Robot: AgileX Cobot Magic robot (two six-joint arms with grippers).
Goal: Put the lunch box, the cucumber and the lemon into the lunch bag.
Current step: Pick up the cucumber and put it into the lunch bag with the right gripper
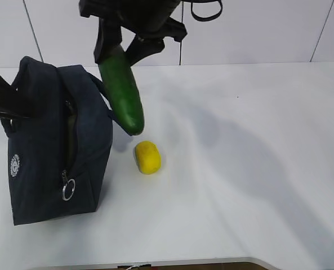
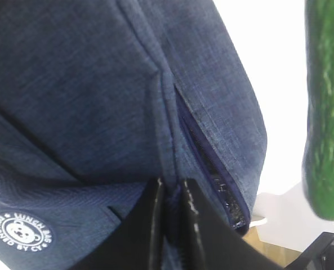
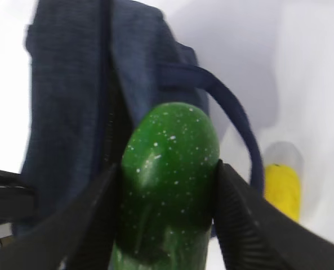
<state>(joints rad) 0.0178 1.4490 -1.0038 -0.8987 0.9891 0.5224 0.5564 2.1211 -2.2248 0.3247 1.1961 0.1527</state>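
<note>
Meanwhile right claw (image 1: 119, 52) grips cucumber (image 1: 123, 93) beside lunch bag (image 1: 48, 140).

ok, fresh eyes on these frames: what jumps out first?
The cucumber, hanging tilted in the air in the right pincer, just right of the lunch bag. The dark bag stands upright at the left of the table, its top pinched by the left pincer. The lemon lies on the table below the cucumber's tip.
</note>
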